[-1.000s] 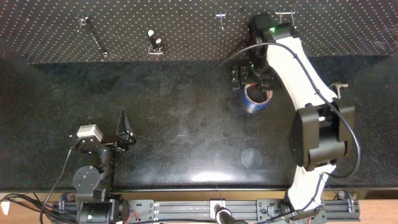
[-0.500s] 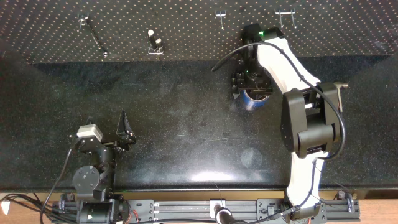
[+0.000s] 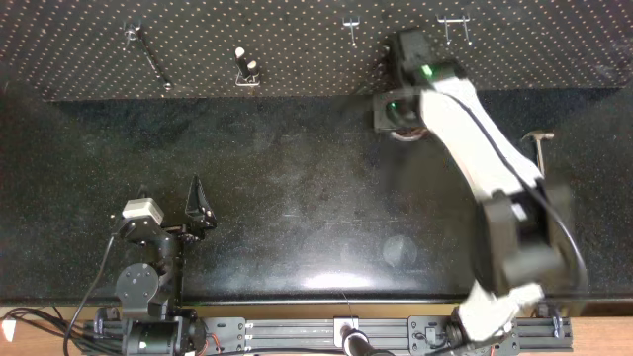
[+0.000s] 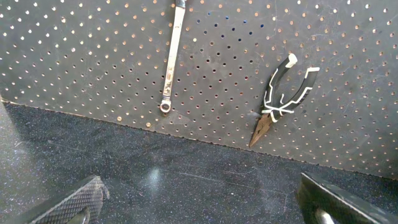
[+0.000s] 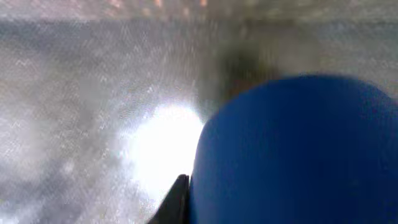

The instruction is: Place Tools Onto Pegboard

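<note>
A blue tape roll (image 5: 292, 149) looms close in the right wrist view, against one dark finger (image 5: 177, 202). My right gripper (image 3: 396, 114) is shut on it, lifted near the foot of the pegboard (image 3: 297, 40), below two bare hooks (image 3: 351, 30) (image 3: 453, 25). A wrench (image 3: 148, 54) (image 4: 172, 56) and black-and-white pliers (image 3: 247, 67) (image 4: 280, 99) hang on the board. My left gripper (image 3: 198, 203) (image 4: 205, 211) rests low at the front left, open and holding nothing, facing the wrench and pliers.
A hammer (image 3: 539, 143) lies on the black tabletop (image 3: 297, 198) at the right, beside the right arm. The pegboard runs along the whole back edge.
My right gripper has risen from the table with the blue roll and swung back toward the pegboard. The spot where the roll lay is now bare. The left arm has not moved.
</note>
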Motion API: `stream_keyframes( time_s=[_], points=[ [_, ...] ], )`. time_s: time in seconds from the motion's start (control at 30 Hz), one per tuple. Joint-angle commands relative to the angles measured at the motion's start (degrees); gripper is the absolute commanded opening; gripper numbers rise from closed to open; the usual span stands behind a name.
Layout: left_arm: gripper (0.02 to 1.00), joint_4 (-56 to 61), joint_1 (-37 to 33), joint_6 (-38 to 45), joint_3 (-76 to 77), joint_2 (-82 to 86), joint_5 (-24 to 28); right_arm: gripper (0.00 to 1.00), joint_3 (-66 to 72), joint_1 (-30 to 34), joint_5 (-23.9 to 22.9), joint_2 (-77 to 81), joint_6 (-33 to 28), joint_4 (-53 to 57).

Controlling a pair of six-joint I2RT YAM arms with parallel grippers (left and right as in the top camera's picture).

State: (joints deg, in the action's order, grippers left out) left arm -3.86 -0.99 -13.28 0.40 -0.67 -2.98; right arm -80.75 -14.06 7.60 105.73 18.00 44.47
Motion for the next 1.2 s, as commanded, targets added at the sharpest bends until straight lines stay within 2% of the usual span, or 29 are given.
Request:
stream_keyframes(
  time_s=[0.03, 0.1, 0.2, 0.3, 0.5, 0.77, 0.9, 1.1, 1.2],
  points=[
    [0.996, -0.31, -0.22, 0.28, -0.09, 0.46, -0.92, 0.077, 29.16, -2.8, -4.55, -27.76, 6.34, -26.53],
    [0.993, -0.28, -0.22, 0.28, -0.09, 0.46, -0.92, 0.075, 33.99, -5.64, -9.79, -38.58, 8.13, -27.52],
    [0.993, -0.28, -0.22, 0.28, -0.09, 0.46, -0.92, 0.075, 31.3, -11.28, -9.77, -44.54, 8.11, -27.67],
    [0.996, -0.28, -0.22, 0.28, -0.09, 0.46, -0.92, 0.075, 24.68, -17.29, -9.73, -42.42, 7.43, -27.65],
    [0.996, -0.28, -0.22, 0.28, -0.09, 0.46, -0.92, 0.077, 16.2, -20.76, -9.79, -35.41, 7.91, -28.52],
    [0.993, -0.28, -0.22, 0.28, -0.09, 0.46, -0.92, 0.075, 4.55, -18.69, -9.84, -19.82, 20.65, -31.54],
    [0.996, -0.28, -0.22, 0.28, -0.09, 0.46, -0.92, 0.075, 3.85, -17.38, -12.0, -18.67, 21.44, -31.54],
    [0.993, -0.28, -0.22, 0.28, -0.09, 0.46, -0.92, 0.075, -0.96, -16.46, -11.04, -14.4, 21.42, -31.52],
    [0.996, -0.28, -0.22, 0.28, -0.09, 0.46, -0.92, 0.077, -1.2, -16.11, -12.33, -13.79, 21.49, -31.76]
  ],
)
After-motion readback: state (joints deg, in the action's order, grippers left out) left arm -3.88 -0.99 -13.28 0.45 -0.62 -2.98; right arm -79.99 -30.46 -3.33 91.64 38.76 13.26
